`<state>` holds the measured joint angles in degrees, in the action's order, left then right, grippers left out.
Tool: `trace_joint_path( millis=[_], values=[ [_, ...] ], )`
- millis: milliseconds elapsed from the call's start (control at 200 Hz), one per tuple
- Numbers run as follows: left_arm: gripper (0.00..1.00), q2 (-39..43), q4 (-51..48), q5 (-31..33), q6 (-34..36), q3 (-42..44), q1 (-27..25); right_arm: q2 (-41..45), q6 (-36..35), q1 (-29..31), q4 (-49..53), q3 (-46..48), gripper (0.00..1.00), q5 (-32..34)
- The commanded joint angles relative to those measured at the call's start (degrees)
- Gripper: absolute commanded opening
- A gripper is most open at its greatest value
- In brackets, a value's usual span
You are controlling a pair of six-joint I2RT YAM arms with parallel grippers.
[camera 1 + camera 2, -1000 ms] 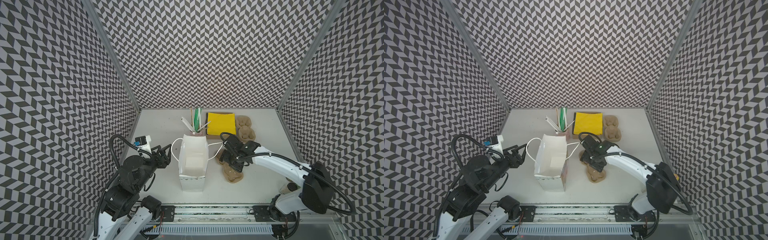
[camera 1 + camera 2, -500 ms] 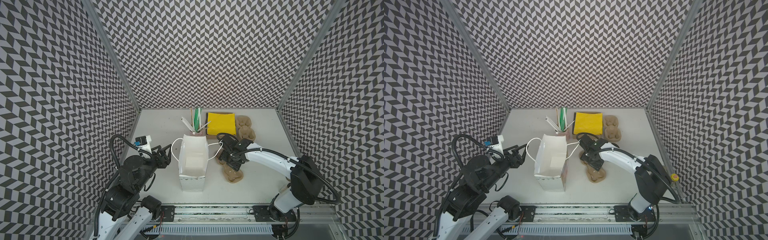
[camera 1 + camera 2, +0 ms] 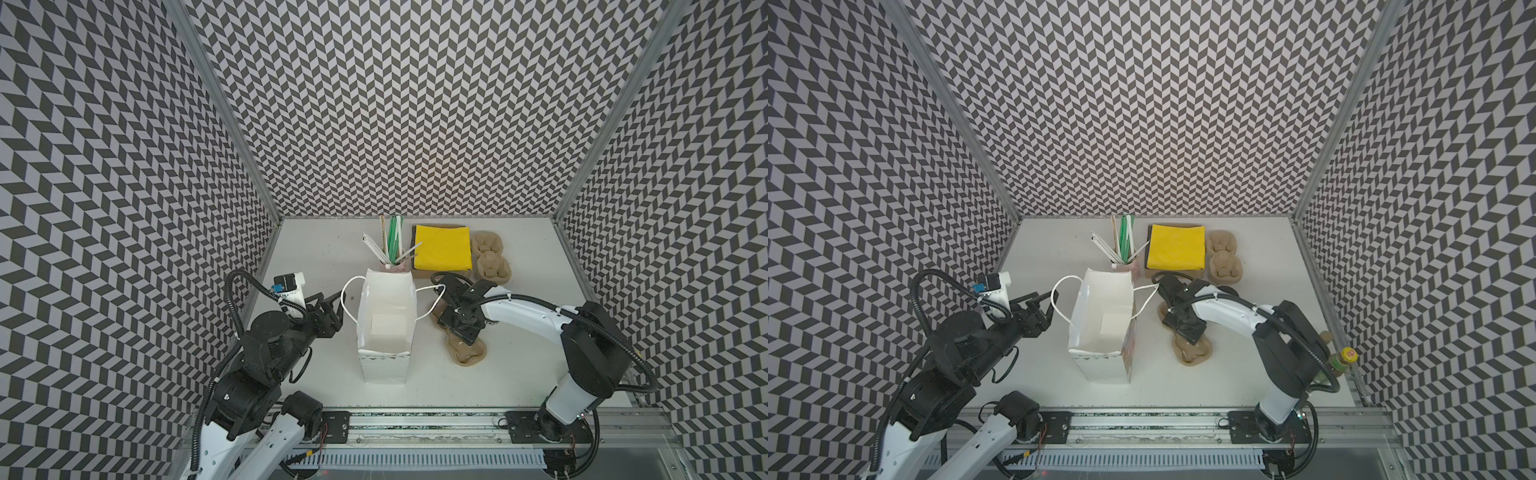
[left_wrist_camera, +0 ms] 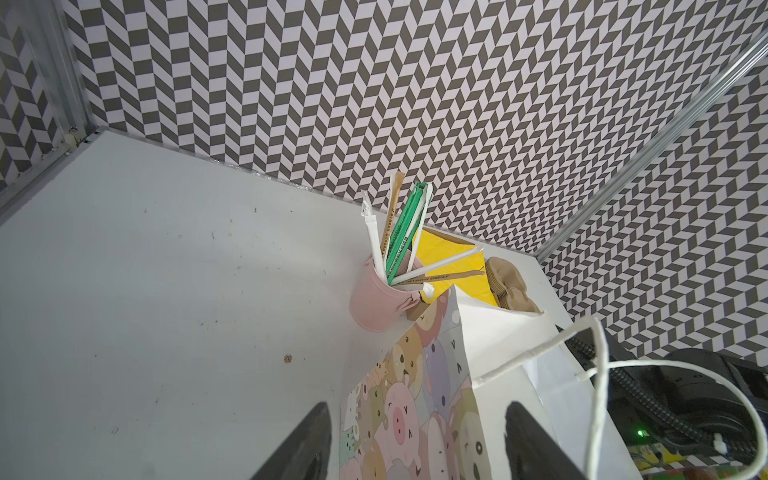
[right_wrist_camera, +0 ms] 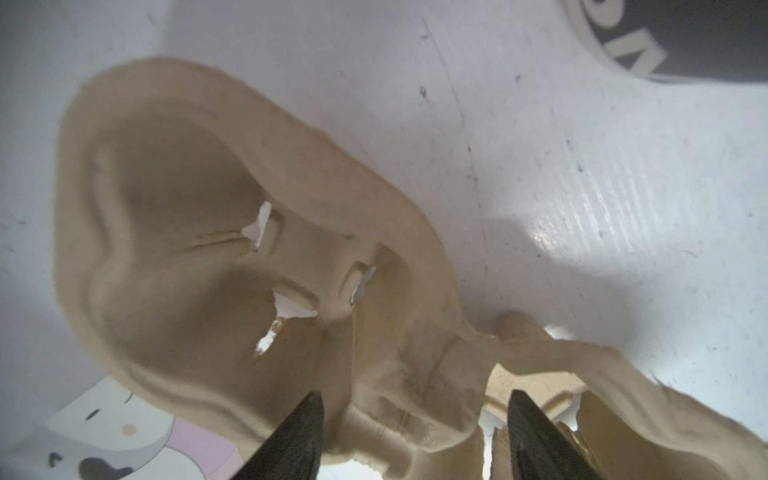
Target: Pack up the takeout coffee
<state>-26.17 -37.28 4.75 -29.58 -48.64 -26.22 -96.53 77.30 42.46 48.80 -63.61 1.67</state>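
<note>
I see my left tool (image 3: pixel 334 311) open and empty just left of the paper bag (image 3: pixel 386 365), my right tool (image 5: pixel 413 399) part-open astride the pulp carrier (image 5: pixel 187 208) though I cannot tell if it grips, and the black coffee cup (image 5: pixel 685 33) near that carrier.

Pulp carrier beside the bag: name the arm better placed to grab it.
Right. The right end effector hovers over the carrier, jaws straddling its ridge; the left end effector sits beyond the bag.
</note>
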Motion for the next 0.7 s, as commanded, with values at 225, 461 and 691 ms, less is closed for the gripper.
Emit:
trace_joint_path(
  millis=[225, 461, 691],
  values=[
    [0.67, 0.6, 1.5, -0.7, 0.5, 0.8, -0.1, -3.5, 1.2, -0.3, -0.8, -0.7, 0.63, 1.3],
    [0.67, 0.6, 1.5, -0.7, 0.6, 0.6, -0.1, -3.1, 0.9, -0.3, -0.4, -1.2, 0.57, 2.0],
    [0.67, 0.4, 1.6, -0.9, 0.4, -0.1, -0.1, -0.6, 0.7, -0.3, -0.1, 0.0, 0.48, 3.1]
  ],
)
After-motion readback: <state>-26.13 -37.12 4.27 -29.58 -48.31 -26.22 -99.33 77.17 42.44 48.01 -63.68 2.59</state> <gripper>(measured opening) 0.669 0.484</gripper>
